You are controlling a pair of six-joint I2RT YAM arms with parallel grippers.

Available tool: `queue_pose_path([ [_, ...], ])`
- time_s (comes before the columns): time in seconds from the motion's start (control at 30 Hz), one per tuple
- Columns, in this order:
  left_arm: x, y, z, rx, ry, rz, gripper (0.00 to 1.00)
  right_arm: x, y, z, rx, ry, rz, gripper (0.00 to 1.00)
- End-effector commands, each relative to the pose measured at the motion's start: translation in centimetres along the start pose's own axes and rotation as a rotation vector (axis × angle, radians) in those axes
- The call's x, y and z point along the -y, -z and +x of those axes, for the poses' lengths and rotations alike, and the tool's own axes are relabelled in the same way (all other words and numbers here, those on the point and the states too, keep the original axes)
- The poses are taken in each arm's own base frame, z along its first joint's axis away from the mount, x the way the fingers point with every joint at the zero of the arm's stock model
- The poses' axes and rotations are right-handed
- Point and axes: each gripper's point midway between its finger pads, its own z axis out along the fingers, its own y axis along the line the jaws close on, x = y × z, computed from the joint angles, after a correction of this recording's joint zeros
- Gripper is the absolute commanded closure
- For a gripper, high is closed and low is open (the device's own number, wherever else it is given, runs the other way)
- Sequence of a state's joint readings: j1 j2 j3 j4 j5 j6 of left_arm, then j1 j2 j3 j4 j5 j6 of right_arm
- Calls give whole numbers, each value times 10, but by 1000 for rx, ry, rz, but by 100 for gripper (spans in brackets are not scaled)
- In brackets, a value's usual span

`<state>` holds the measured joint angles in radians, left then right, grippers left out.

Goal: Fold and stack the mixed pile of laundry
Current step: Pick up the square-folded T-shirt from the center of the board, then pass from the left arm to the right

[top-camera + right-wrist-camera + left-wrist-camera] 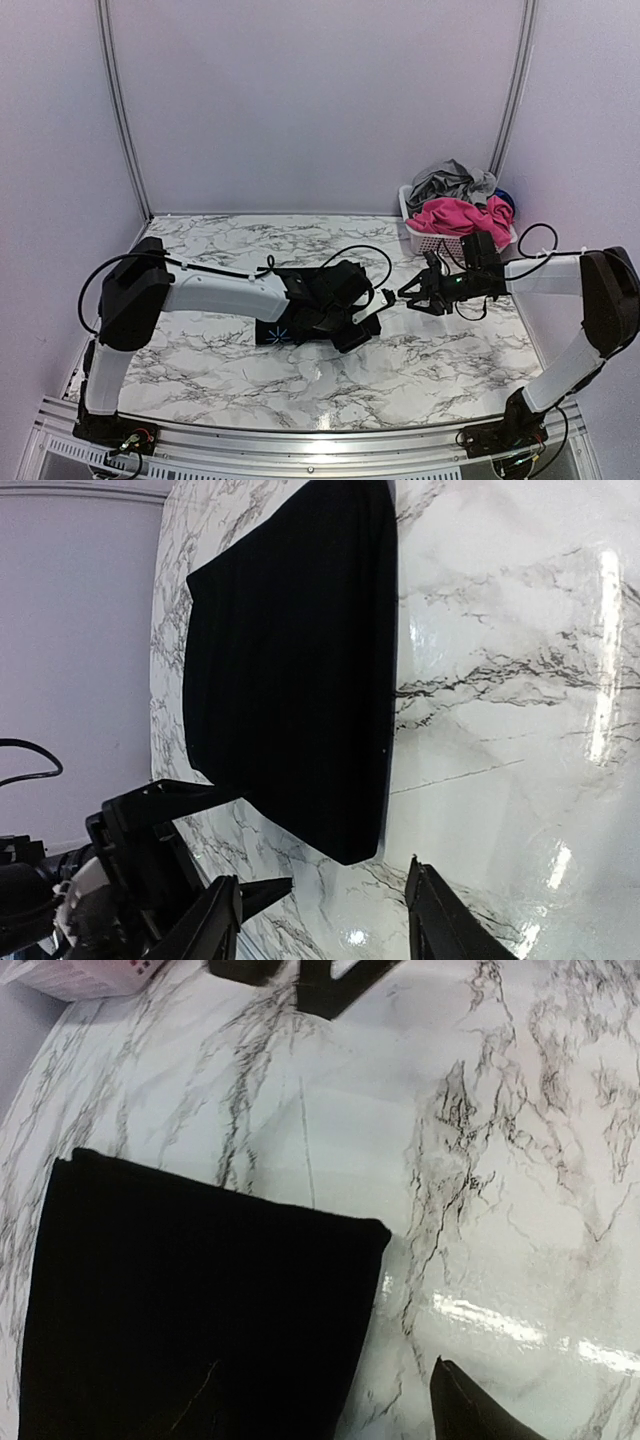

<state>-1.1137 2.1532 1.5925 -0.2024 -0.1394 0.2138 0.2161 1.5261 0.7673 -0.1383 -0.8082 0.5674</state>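
Observation:
A black cloth (272,332) lies folded flat in the middle of the marble table, also seen as the black cloth (200,1310) and the black cloth (290,660). My left gripper (378,308) hovers over its right edge, open; in the left wrist view both fingertips show and nothing is held. My right gripper (325,930) faces it from the right, open and empty, a short way from the cloth's corner. The rest of the pile, a pink piece (455,215), grey trousers (450,180) and a dark blue piece (505,198), sits in the basket.
The white lattice basket (430,240) stands at the table's back right corner, close behind my right arm. Loose cables loop above both wrists. Bare marble table (200,350) lies left of and in front of the cloth.

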Motion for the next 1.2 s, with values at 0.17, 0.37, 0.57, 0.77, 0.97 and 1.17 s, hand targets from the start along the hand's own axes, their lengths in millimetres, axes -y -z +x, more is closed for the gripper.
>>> queue_pose_path([
  [0.17,21,-54,17,-73,-169,34,55,11,6,2,35,-60,35,40],
  [0.37,22,-19,-29,62,-59,104,100,16,-1,18,50,-148,9,6],
  [0.57,33,12,-59,191,54,208,100,1,-26,34,37,-211,-55,1],
  [0.77,36,28,-65,249,90,239,100,-3,-51,40,-2,-269,-93,2],
  [0.97,44,36,-69,267,88,265,100,4,-66,32,4,-323,-111,8],
  [1.17,58,45,-70,276,45,286,100,6,-81,17,13,-338,-116,32],
])
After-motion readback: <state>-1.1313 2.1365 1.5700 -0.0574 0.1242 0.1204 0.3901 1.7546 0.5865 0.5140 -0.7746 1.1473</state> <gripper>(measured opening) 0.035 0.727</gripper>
